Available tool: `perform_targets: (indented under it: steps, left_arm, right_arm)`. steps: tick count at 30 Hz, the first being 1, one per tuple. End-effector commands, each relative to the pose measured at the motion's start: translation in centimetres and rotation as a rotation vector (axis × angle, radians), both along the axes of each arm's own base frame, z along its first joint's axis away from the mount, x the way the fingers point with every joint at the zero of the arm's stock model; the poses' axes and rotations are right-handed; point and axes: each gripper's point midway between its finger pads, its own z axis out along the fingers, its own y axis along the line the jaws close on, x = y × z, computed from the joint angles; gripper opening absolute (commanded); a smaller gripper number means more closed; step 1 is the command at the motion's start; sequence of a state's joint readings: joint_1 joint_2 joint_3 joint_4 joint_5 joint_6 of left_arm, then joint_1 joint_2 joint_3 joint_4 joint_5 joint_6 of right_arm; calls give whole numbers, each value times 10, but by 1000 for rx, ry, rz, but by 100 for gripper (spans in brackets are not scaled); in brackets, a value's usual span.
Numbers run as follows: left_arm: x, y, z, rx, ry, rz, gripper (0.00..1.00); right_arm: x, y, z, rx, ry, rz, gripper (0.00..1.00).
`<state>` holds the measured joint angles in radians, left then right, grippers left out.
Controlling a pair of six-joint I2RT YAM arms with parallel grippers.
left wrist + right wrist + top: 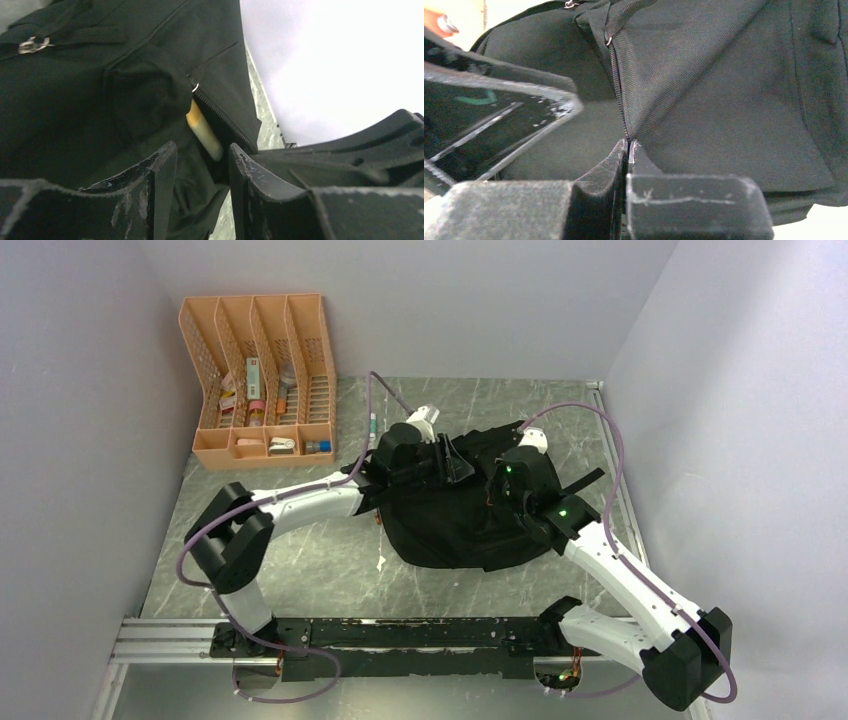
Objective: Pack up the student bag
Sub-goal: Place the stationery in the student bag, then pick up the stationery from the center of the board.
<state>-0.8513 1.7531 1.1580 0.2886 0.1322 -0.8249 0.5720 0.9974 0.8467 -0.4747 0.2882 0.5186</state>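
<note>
Insertion is judged in hand: a stick (pixel 204 132) is lodged in the student bag (pixel 90 100), just ahead of the released left pincer (pixel 202 152); the bag's edge is clenched by the right pincer (pixel 628 147). Deeper pushing is needed.

Pale stick (pixel 203 132) half hidden in student bag (pixel 75 100), organiser contents (pixel 256 381) indistinct

The black student bag (pixel 450 530) lies slumped on the table (pixel 300 580) (zipper partly open).

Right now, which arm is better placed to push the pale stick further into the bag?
Likely left: the left gripper, open, faces the pale stick end-on; the right gripper is shut on the student bag by its zipper.
</note>
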Motion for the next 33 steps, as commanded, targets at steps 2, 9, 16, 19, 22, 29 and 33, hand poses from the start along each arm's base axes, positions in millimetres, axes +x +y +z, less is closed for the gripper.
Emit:
perform_targets:
  steps: [2, 9, 16, 19, 22, 29, 33]
  left_arm:
    - [5, 47, -19, 210, -55, 63, 47]
    - [45, 120, -30, 402, -46, 213, 54]
    - [125, 172, -56, 610, 3, 307, 59]
    - [156, 181, -61, 677, -5, 347, 59]
    - [181, 184, -66, 720, -24, 372, 59]
    - [227, 198, -87, 802, -26, 428, 59]
    - [244, 209, -93, 800, -18, 462, 58]
  right_arm:
    - [2, -10, 5, -39, -8, -23, 0]
    - [9, -24, -1, -153, 3, -54, 0]
    - [11, -25, 3, -166, -4, -52, 0]
    - [9, -24, 0, -156, 8, -45, 0]
    - [6, -22, -3, -148, 16, -36, 0]
    - [4, -21, -4, -147, 25, -25, 0]
    - [4, -21, -4, -149, 29, -19, 0]
